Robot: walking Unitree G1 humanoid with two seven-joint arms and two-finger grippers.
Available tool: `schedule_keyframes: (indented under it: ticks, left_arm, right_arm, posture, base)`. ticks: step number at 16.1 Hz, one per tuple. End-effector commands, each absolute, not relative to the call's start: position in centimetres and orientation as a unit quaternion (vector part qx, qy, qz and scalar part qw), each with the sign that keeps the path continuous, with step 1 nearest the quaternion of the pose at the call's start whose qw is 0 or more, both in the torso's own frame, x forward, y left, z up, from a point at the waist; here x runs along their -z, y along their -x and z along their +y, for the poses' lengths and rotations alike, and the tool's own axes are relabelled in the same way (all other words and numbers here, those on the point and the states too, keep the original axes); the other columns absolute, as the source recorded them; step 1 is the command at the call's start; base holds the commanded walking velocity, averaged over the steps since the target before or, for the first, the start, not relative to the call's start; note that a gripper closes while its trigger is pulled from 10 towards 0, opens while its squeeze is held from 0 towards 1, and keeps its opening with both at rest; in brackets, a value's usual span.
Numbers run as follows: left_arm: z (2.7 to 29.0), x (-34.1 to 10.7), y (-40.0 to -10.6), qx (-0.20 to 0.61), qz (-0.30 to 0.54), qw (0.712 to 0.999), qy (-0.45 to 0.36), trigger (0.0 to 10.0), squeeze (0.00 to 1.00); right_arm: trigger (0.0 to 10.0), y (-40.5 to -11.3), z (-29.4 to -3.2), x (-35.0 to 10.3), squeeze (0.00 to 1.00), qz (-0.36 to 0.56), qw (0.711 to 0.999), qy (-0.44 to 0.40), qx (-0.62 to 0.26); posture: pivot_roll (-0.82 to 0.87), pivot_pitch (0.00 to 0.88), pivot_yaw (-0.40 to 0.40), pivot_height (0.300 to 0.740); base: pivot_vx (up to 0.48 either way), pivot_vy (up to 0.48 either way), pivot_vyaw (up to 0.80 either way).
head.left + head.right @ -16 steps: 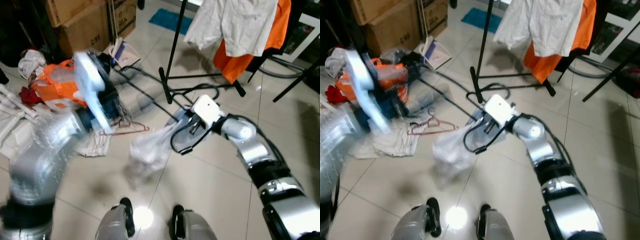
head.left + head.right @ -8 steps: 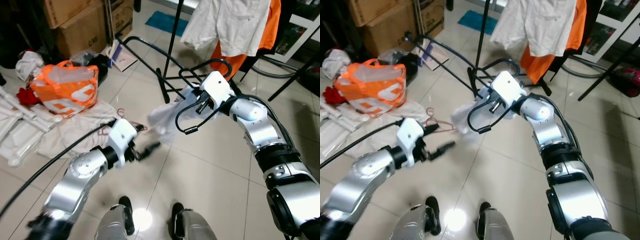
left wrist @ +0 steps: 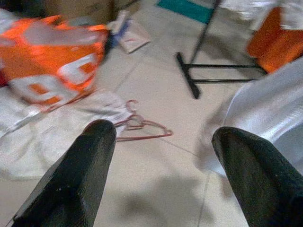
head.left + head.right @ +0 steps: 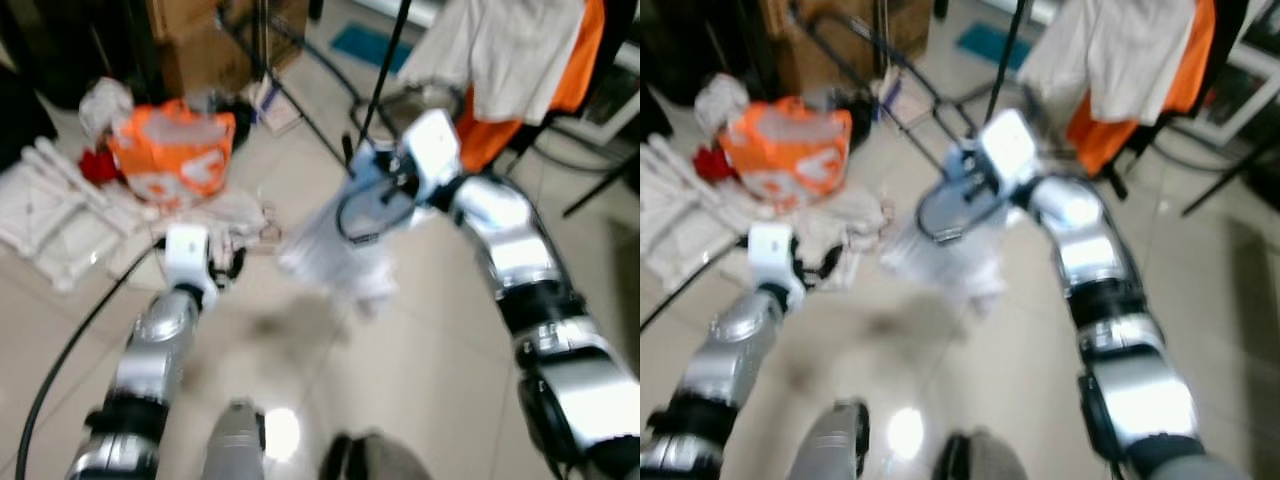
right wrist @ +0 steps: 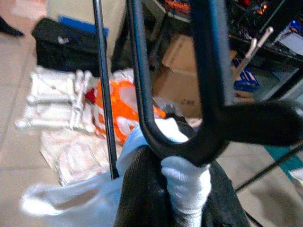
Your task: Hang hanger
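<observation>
Gripping a black hanger [image 5: 208, 94], the right gripper [image 5: 184, 189] (garment [image 4: 340, 260] blurred).

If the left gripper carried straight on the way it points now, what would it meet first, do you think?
The open left gripper points down at the tiled floor; the red wire hangers lie in that line, so probably those first, though depth is unclear.

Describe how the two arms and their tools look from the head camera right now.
Both arms are silver, jointed segments with dark bands at the joints. Each wrist carries a white boxy block. The left tool has two long, thick, matte black fingers. A black cable runs along the left arm. The right arm looks shinier, and its tool is blurred.
</observation>
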State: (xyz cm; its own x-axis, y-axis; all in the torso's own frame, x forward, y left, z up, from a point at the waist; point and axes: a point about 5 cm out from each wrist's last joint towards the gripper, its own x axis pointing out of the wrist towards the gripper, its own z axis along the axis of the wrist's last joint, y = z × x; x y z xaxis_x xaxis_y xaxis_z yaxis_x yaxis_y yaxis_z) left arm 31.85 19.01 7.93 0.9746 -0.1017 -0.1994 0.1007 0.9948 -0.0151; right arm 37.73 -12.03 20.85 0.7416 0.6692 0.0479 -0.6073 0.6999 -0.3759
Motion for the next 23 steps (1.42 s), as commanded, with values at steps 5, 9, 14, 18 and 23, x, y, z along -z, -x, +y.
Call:
schedule_keyframes:
  ticks: [5,9,14,18,23]
  left_arm:
    - [17.2,-5.7,-31.7,0.023,0.119,0.992,0.023,10.0,0.00]
    - [17.0,-5.1,-31.8,0.001,0.115,0.993,0.033,10.0,0.00]
    - [17.0,-5.5,-33.0,0.017,0.116,0.993,0.033,10.0,0.00]
    - [16.8,-6.8,-34.7,0.037,0.110,0.991,0.061,10.0,0.00]
    - [14.1,-7.8,-35.6,0.080,0.116,0.979,0.149,10.0,0.00]
  right_arm:
    - [0.0,-36.8,-13.2,-16.0,0.00,-0.024,0.947,0.122,-0.296]
    - [0.0,-36.3,-12.3,-15.5,0.00,-0.020,0.947,0.108,-0.303]
    - [0.0,-36.1,-11.8,-15.5,0.00,-0.023,0.942,0.108,-0.316]
    - [0.0,-35.1,-10.5,-17.0,0.00,-0.044,0.926,0.088,-0.365]
    - [0.0,-34.4,-9.6,-20.8,0.00,-0.079,0.920,0.080,-0.374]
  posture:
    - [-0.08,0.215,-0.109,0.740]
    - [-0.07,0.213,-0.096,0.740]
    - [-0.07,0.194,-0.100,0.740]
    - [-0.08,0.206,-0.116,0.740]
    - [-0.13,0.237,-0.121,0.740]
  base:
    - [0.000,0.000,0.00]
    - [0.000,0.000,0.00]
    - [0.000,0.000,0.00]
    - [0.000,0.000,0.00]
    - [0.000,0.000,0.00]
